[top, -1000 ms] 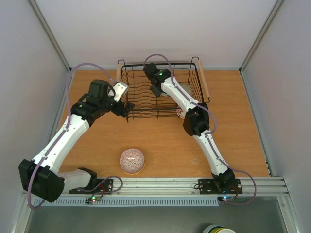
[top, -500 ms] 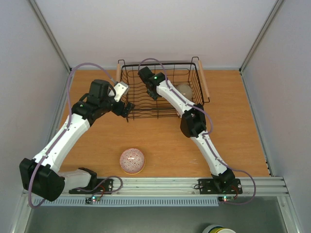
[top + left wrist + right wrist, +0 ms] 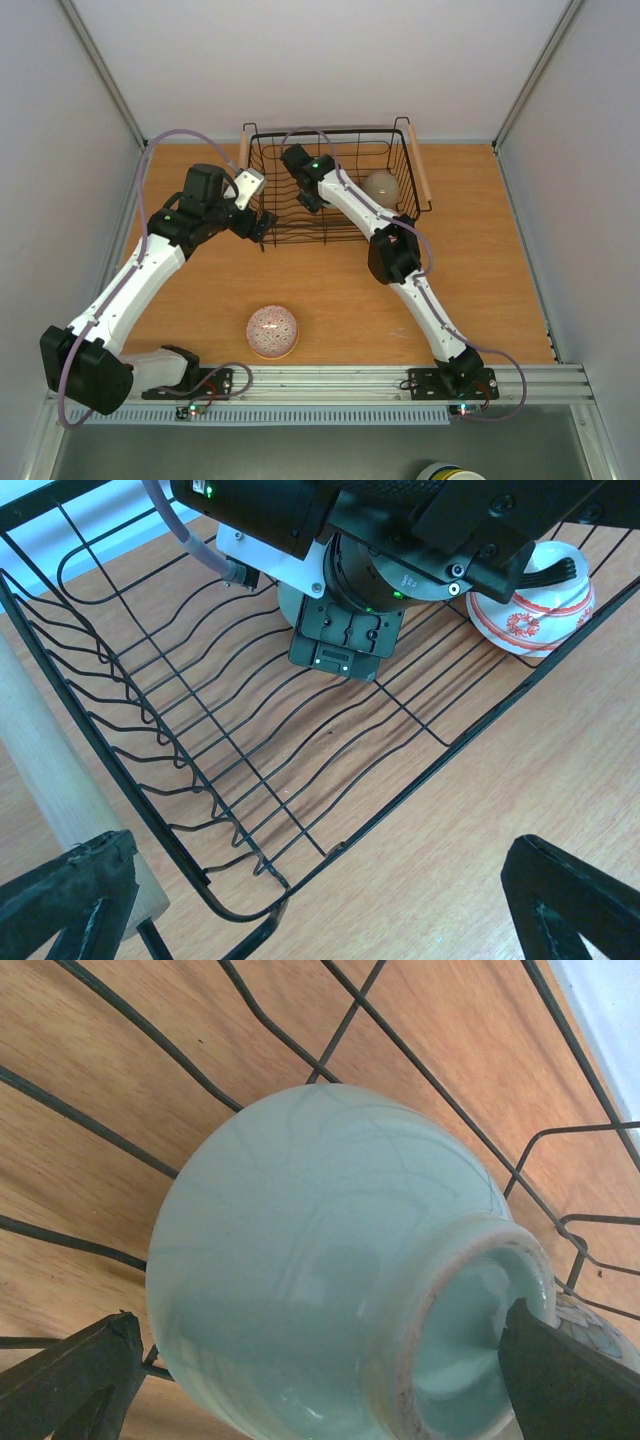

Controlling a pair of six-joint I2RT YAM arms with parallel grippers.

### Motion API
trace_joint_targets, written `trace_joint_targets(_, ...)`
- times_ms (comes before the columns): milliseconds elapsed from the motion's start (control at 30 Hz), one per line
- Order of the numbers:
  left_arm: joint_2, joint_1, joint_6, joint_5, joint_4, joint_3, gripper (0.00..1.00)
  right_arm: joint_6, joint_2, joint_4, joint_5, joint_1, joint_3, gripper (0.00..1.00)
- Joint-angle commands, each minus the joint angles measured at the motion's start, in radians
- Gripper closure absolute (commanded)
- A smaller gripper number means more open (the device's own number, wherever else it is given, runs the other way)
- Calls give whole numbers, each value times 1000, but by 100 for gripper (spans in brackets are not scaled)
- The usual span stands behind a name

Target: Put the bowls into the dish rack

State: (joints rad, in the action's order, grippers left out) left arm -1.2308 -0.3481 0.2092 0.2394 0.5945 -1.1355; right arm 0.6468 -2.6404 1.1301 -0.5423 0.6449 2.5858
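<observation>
The black wire dish rack (image 3: pixel 262 150) stands at the back of the table, and its near corner fills the left wrist view (image 3: pixel 215 780). My right gripper (image 3: pixel 312 197) reaches down into the rack's left half. Its jaws (image 3: pixel 320 1350) are wide open with a pale green bowl (image 3: pixel 310 1260) lying tilted on the rack wires between them. A beige bowl (image 3: pixel 381 185) sits in the rack's right rear. A red-and-white bowl (image 3: pixel 530 605) lies upside down by the rack's front right. A red patterned bowl (image 3: pixel 272 331) sits on the table in front. My left gripper (image 3: pixel 263 228) is open and empty at the rack's front left corner (image 3: pixel 320 880).
The rack has two wooden rod handles, left (image 3: pixel 243 150) and right (image 3: pixel 418 165). The wooden table (image 3: pixel 330 300) is walled by white panels on both sides and behind. A metal rail (image 3: pixel 330 380) runs along the near edge.
My right arm has swung left inside the rack, uncovering the beige bowl at the rack's right rear. The left arm has not moved.
</observation>
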Motion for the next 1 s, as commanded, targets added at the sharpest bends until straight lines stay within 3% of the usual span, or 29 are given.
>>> trace_joint_targets(0,-3,4,2,9,-22,5,1,-39,86,-4,23,2,-12,1)
trace_joint_targets(167,5,4,2,9,-21,3,1,-101,322,-74,143,0,-136,1)
trace_joint_targets(433,19,5,1,7,-20,3,1,-289,770,-237,407,1,-593,5)
trace_joint_targets(667,5,6,-5,29,-19,1,1,-382,1108,-317,820,24,-1050,42)
trace_joint_targets(767,1,6,-7,33,-19,1,1,-362,1189,-298,859,91,-1167,49)
trace_joint_targets(967,1,5,-5,28,-14,0,1,-384,1230,-233,745,291,-1267,50)
